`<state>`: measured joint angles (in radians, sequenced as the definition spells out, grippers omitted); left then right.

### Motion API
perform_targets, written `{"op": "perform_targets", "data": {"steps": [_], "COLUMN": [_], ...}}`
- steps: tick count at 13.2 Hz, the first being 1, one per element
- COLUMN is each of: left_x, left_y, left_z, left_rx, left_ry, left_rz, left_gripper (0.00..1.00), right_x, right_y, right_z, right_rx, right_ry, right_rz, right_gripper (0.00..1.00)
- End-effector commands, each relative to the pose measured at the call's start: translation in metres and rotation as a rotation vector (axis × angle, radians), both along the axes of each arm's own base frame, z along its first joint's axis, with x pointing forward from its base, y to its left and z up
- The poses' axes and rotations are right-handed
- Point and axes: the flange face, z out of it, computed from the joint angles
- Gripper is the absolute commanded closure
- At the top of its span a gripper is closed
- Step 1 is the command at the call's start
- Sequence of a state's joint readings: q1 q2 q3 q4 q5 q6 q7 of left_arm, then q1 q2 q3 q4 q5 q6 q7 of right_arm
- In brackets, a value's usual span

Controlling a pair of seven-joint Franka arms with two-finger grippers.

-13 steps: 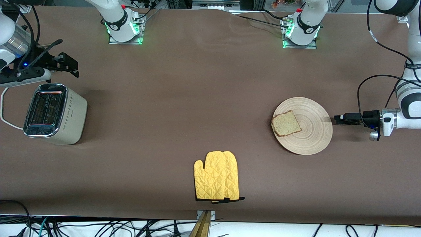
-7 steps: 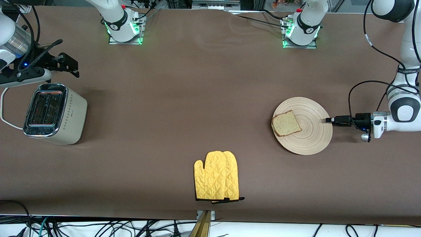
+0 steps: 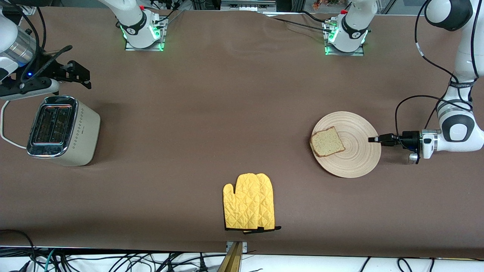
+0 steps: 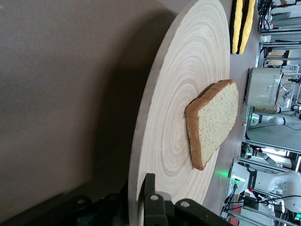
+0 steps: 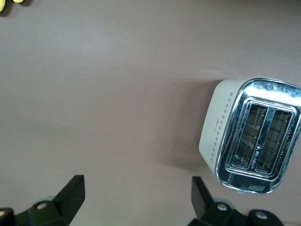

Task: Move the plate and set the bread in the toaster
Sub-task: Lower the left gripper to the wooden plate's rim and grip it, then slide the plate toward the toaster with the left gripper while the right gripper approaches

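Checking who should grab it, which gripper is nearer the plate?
Left. The left gripper is at the plate rim, jaws straddling its edge; the right gripper hangs open by the toaster.

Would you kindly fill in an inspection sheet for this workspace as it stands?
Surface: brown table, no spills seen.
Job's things: bread lies on the plate, toward the left arm's end; toaster with both slots empty, toward the right arm's end.
Clutter: yellow mitt, nearer the camera than the plate.
Grippers: left gripper at the plate's rim, fingers astride the edge; right gripper open, above the table beside the toaster.
Cables: white cord at the toaster; bundles along the table's near edge.
Surroundings: two more white robot arms at the table's far edge, equipment beyond.
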<state>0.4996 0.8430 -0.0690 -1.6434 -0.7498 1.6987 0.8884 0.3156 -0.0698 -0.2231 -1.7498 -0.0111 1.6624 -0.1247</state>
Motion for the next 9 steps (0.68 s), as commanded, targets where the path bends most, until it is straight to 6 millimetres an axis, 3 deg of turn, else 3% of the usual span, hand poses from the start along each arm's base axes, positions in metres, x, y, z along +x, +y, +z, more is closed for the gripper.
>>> {"op": "perform_targets", "data": {"steps": [1,3,6,9], "left_x": [0.002,0.005,0.027,0.035], "left_y": [-0.006,-0.027,-0.097,-0.156], "left_z": [-0.001,0.006,0.023,0.021], "left_rx": [-0.03,-0.087,-0.165,-0.22], "left_ry": [0.006,0.051,0.07,0.077], "left_rz": [-0.004,-0.018,-0.07,-0.083], "left_gripper": [1.0,1.0,1.0,1.0], "right_x": [0.0,0.0,0.0,0.0], "right_y": [-0.001,-0.001,-0.001,-0.001], "right_z": [0.0,0.0,0.0,0.0], "right_rx": [0.002,0.002,0.002,0.002], "right_ry": [-0.002,-0.002,-0.002,-0.002], "right_rz": [0.013,0.013,0.013,0.011], "right_gripper": [0.0,0.0,0.0,0.0]}}
